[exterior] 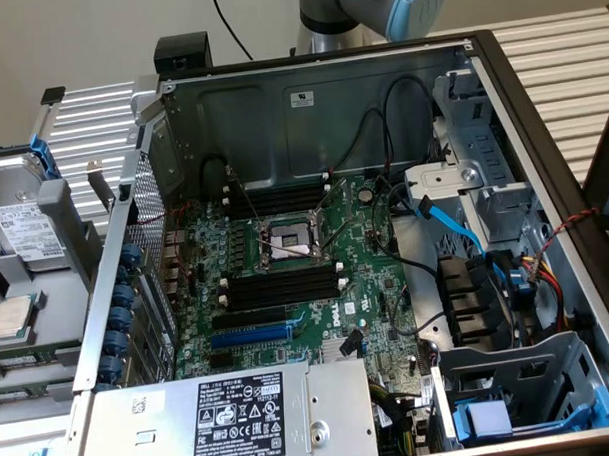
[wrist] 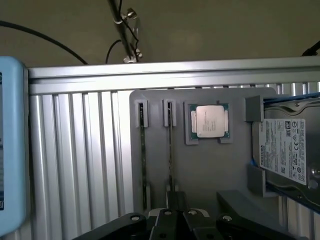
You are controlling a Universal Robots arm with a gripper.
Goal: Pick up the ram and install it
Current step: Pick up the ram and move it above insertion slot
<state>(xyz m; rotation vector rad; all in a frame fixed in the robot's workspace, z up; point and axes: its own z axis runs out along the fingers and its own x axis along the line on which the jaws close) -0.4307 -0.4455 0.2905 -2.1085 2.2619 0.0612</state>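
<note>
Two rams stand on edge as thin dark sticks in the narrow slots of a grey tray (wrist: 210,170); one ram (wrist: 170,150) lines up with my gripper (wrist: 176,196), the other (wrist: 143,150) lies beside it. My gripper is shut, its black fingertips together over the near end of the first stick; I cannot tell whether they touch it. In the exterior view the open computer case shows black memory slots (exterior: 285,286) with white clips on the green motherboard (exterior: 318,318), a second bank (exterior: 278,199) behind the processor socket (exterior: 285,244). The arm (exterior: 377,5) rises behind the case.
A processor (wrist: 210,121) and a hard drive (wrist: 287,145) sit in the same tray, beside the case at the exterior view's left (exterior: 24,230). Cables, a blue expansion slot (exterior: 250,335), the power supply (exterior: 241,410) and drive cages (exterior: 510,381) crowd the case.
</note>
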